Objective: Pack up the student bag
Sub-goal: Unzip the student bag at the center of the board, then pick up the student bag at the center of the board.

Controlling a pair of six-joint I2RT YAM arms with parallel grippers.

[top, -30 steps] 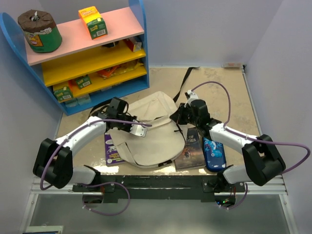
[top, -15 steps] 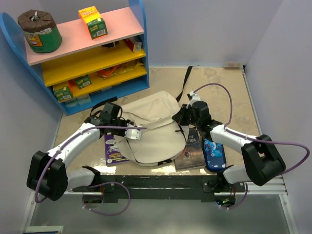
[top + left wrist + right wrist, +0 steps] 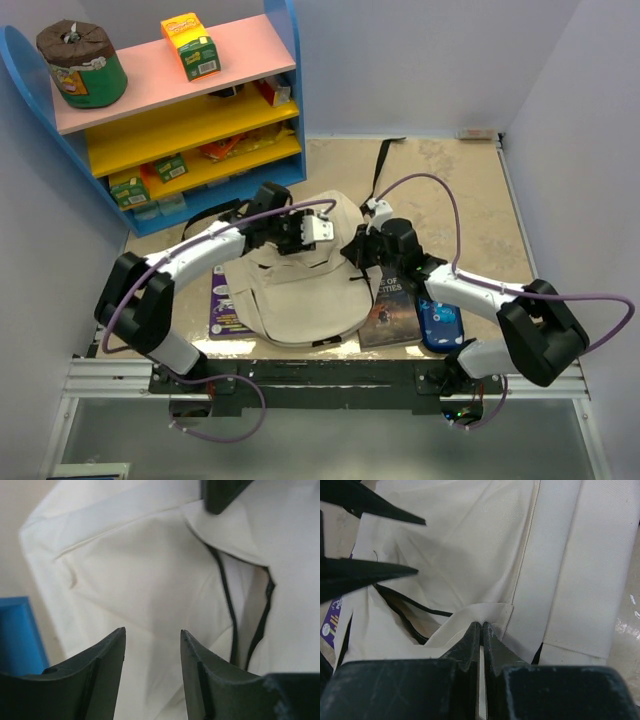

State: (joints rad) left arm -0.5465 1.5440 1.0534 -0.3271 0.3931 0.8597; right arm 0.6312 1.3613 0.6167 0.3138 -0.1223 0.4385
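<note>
Centrally in the top view, the student bag (image 3: 300, 290) is laid lengthwise from upper right to lower left. A fold at its right edge is clamped by the right gripper (image 3: 356, 250). The left gripper (image 3: 312, 228) is held over its upper end, jaws apart.

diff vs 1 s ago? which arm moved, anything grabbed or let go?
The left pincer swung from the middle of the student bag toward its far edge and to the right. It now hangs open above the fabric. The right pincer edged slightly left and is shut on a fold of the bag. The purple book, dark book, blue pencil case and shelf stayed put.
</note>
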